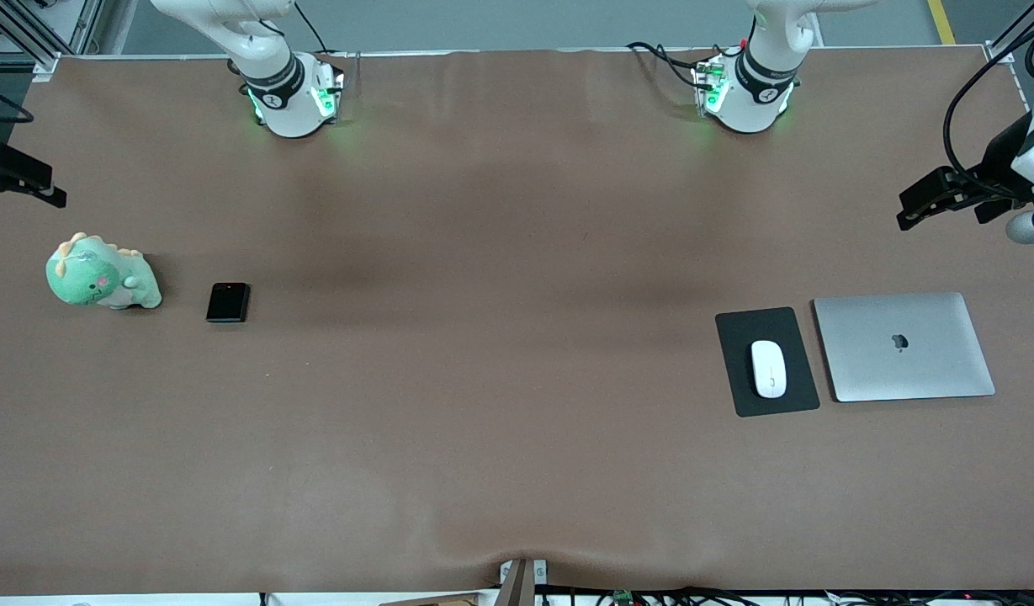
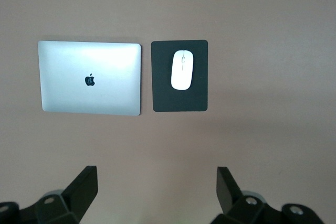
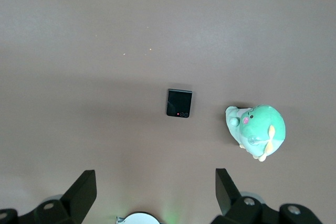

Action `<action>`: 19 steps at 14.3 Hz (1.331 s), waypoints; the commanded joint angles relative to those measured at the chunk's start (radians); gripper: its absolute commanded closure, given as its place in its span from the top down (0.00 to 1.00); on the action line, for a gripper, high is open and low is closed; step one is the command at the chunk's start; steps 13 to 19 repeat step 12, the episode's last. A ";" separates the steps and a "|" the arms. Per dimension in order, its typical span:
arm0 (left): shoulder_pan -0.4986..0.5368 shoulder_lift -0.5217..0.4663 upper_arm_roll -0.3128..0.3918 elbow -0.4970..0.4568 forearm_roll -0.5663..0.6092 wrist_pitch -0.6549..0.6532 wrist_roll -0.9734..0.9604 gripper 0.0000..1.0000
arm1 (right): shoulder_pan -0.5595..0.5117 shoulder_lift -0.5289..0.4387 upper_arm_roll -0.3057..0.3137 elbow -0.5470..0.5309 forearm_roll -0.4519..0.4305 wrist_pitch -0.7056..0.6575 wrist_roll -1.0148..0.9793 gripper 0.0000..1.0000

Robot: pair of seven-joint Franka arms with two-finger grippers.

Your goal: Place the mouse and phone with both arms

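The white mouse (image 1: 769, 368) lies on a dark mat (image 1: 739, 400) toward the left arm's end of the table; it also shows in the left wrist view (image 2: 182, 70). The black phone (image 1: 228, 302) lies flat on the table toward the right arm's end, and shows in the right wrist view (image 3: 179, 103). My left gripper (image 1: 925, 200) (image 2: 156, 174) hangs high over the table's end, open and empty. My right gripper (image 1: 24, 178) (image 3: 156, 177) hangs high over the other end, open and empty.
A closed silver laptop (image 1: 904, 347) (image 2: 89, 77) lies beside the mat (image 2: 163, 98). A green plush dinosaur (image 1: 103, 273) (image 3: 257, 129) sits beside the phone, toward the table's end. The brown table cover (image 1: 500, 337) is bare in the middle.
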 commanded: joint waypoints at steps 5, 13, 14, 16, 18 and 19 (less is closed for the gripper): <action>0.001 0.004 0.003 0.012 -0.005 -0.009 0.028 1.00 | 0.003 -0.055 -0.001 -0.095 -0.011 0.027 -0.006 1.00; 0.001 0.004 0.001 0.012 -0.005 -0.011 0.026 1.00 | 0.003 -0.054 -0.001 -0.095 -0.053 0.031 -0.006 1.00; 0.001 0.004 0.001 0.012 -0.005 -0.011 0.026 1.00 | 0.003 -0.054 -0.001 -0.095 -0.053 0.031 -0.006 1.00; 0.001 0.004 0.001 0.012 -0.005 -0.011 0.026 1.00 | 0.003 -0.054 -0.001 -0.095 -0.053 0.031 -0.006 1.00; 0.001 0.004 0.001 0.012 -0.005 -0.011 0.026 1.00 | 0.003 -0.054 -0.001 -0.095 -0.053 0.031 -0.006 1.00; 0.001 0.004 0.001 0.012 -0.005 -0.011 0.026 1.00 | 0.003 -0.054 -0.001 -0.095 -0.053 0.031 -0.006 1.00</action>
